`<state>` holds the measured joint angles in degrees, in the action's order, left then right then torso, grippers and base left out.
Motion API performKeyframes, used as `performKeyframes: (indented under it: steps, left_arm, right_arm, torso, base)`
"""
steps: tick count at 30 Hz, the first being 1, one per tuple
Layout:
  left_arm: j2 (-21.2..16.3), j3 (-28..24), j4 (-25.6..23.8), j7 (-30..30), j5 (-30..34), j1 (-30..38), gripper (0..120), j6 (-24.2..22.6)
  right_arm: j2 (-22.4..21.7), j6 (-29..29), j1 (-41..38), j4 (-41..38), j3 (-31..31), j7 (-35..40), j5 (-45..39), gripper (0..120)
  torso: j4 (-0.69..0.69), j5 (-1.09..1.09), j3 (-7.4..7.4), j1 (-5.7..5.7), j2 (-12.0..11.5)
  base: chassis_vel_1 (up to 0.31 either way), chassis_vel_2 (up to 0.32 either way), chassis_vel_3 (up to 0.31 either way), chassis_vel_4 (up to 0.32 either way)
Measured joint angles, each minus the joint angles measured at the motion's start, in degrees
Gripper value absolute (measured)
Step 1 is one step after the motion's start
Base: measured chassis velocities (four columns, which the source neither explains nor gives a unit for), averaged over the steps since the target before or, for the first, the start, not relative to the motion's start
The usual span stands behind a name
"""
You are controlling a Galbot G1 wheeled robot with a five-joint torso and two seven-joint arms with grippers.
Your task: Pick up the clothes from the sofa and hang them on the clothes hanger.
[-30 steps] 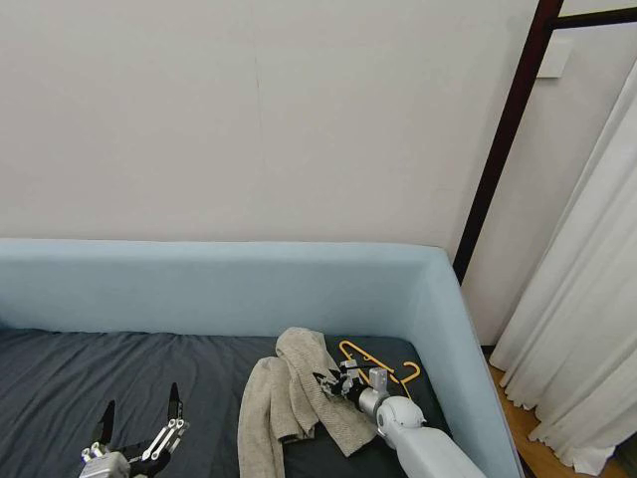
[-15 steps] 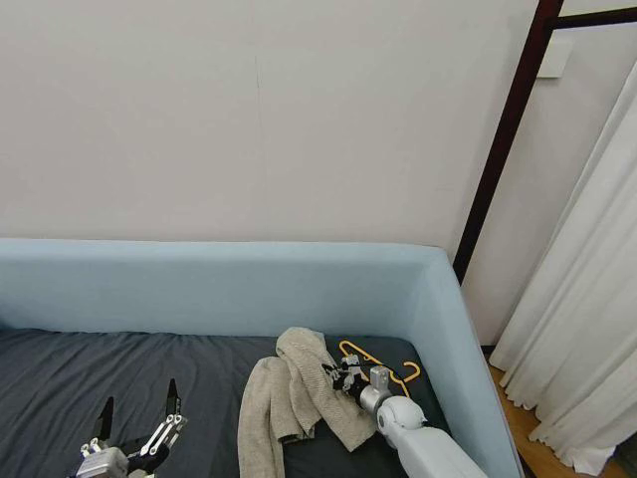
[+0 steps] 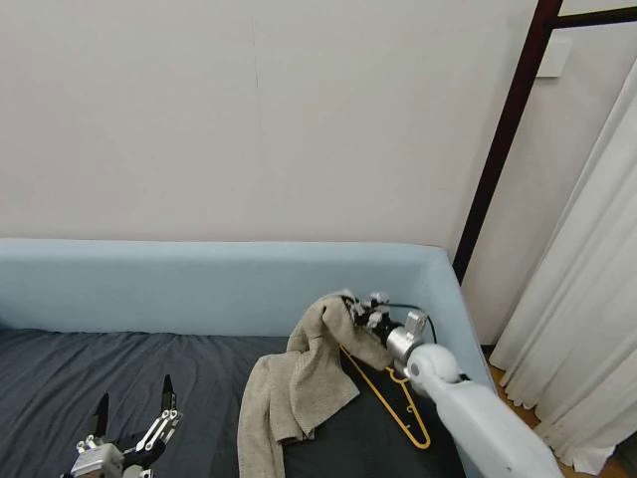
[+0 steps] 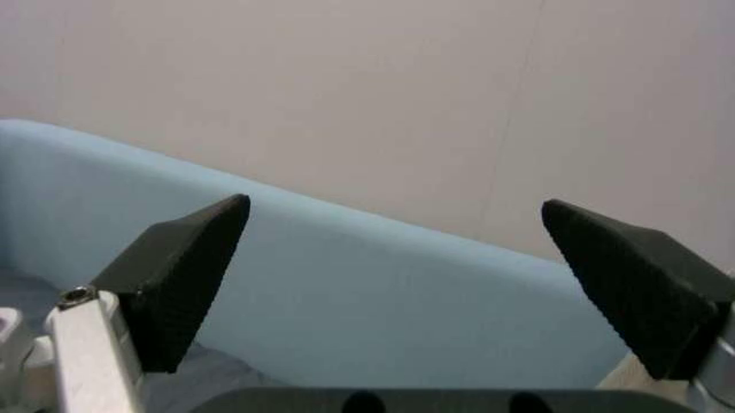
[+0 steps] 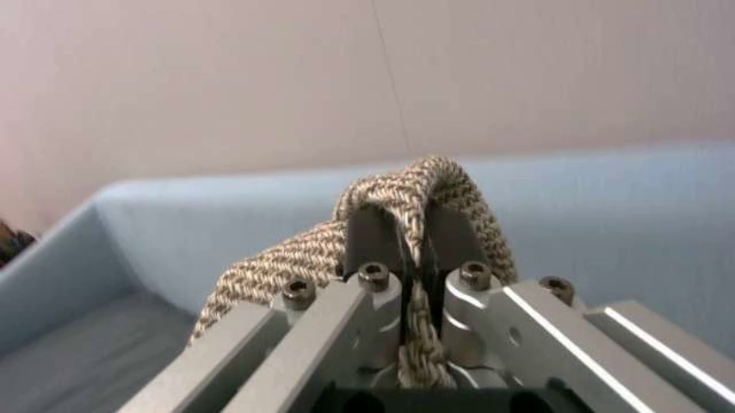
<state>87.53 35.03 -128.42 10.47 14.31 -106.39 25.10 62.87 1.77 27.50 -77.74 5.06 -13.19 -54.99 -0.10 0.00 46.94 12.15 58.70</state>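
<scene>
A light-blue sofa (image 3: 149, 289) with a dark grey seat cushion is shown from above, set against a plain pale wall. Near the sofa's right end, the right tool (image 3: 356, 311) is held up in front of the backrest, its fingers pressed together on a fold of a beige knitted garment (image 3: 299, 388). In the right wrist view the fabric is seen bunched and pinched tightly between the two metal fingers. The gripped end of the garment is raised off the seat. The rest hangs down and trails onto the dark cushion, where its lower end lies in a long strip.

An orange plastic clothes hanger (image 3: 383, 403) is seen just below the raised fabric, slanting down toward the seat. Whether it is caught in the garment or only resting on the cushion cannot be told.

The left tool (image 3: 129, 443) is parked low over the left part of the seat, well apart from the garment. Its two black fingers are spread wide and hold nothing. A dark upright pole (image 3: 503, 139) and a white curtain (image 3: 587, 329) stand to the right of the sofa.

The task is judged to be at an early stage. The garment is grasped and partly lifted, but it is not yet clear of the sofa, and nothing is hung up yet. Carrying and hanging are left to be done.
</scene>
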Motion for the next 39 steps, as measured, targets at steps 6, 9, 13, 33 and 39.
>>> performKeyframes:
  steps: [6, 9, 13, 33, 39]
  left_arm:
    - [-0.49, 0.36, -0.33, 0.28, 0.95, 0.11, 100, 0.15]
    - [-0.76, 0.76, -0.34, 0.82, 1.81, 0.35, 100, 0.26]
    - [-0.96, 1.21, -0.34, 1.12, 2.27, 0.40, 100, 0.55]
    - [-1.53, 1.55, -0.18, 1.13, 2.68, 1.20, 100, -0.03]
    - [-0.44, 0.86, -0.01, 0.88, 1.54, 1.33, 100, -0.23]
  right_arm:
    - [-1.79, -0.26, -9.70, -2.73, 1.06, 2.24, -4.43, 0]
    - [-2.59, -0.37, -17.26, -3.07, 2.07, 3.18, -7.25, 0]
    - [-3.38, -0.27, -22.23, -2.78, 2.79, 3.30, -8.57, 0]
    - [-9.53, 0.34, 5.80, -18.78, 5.23, -5.23, 3.87, 0]
    - [-5.12, -4.78, 15.40, -12.39, 10.72, -7.96, 12.21, 0]
  torso:
    - [0.02, 0.00, 0.00, 0.00, 0.00]
    - [0.02, -0.01, 0.00, 0.00, 0.00]
    - [0.01, -0.01, 0.00, 0.00, 0.00]
    - [-0.03, 0.01, -0.01, 0.00, 0.01]
    - [0.03, -0.02, -0.02, -0.01, 0.01]
  base:
    - [0.000, 0.000, 0.000, 0.000]
    - [0.000, 0.000, 0.000, 0.000]
    - [0.000, 0.000, 0.000, 0.000]
    - [0.000, 0.000, 0.000, 0.000]
    - [0.000, 0.000, 0.000, 0.000]
